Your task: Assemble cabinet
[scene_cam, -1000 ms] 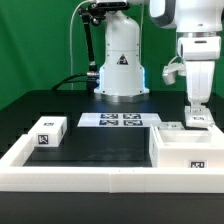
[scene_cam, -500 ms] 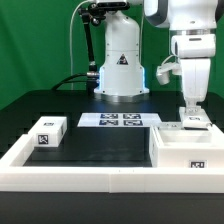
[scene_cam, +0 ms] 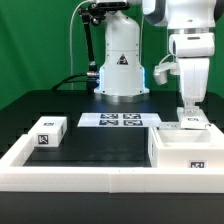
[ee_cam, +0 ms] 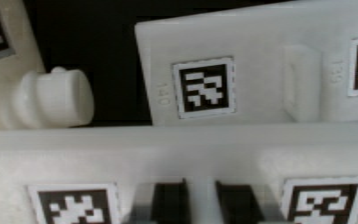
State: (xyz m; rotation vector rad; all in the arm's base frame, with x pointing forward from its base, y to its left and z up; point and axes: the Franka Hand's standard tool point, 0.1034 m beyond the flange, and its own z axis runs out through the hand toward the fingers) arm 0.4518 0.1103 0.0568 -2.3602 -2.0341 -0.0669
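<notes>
The cabinet body (scene_cam: 190, 152), a big white open box with a tag on its front, stands at the exterior view's right. A small white tagged panel block (scene_cam: 198, 122) sits just behind it. My gripper (scene_cam: 190, 112) hangs straight down over that block's middle, its tips at the block's top. In the wrist view my gripper (ee_cam: 202, 200) shows two dark fingers (ee_cam: 171, 200) close together, with only a thin pale strip between them, over a white tagged part (ee_cam: 87, 160). Another tagged white part (ee_cam: 247, 70) and a round white knob (ee_cam: 51, 97) lie beyond. A second white block (scene_cam: 47, 132) lies at the left.
The marker board (scene_cam: 120, 120) lies flat at the table's back middle, in front of the arm's white base (scene_cam: 120, 65). A long low white border wall (scene_cam: 90, 180) runs along the front and left of the black table.
My gripper has shifted a little toward the exterior view's left and slightly up. The small panel block has moved left with it; the other block and the cabinet body have not moved.
</notes>
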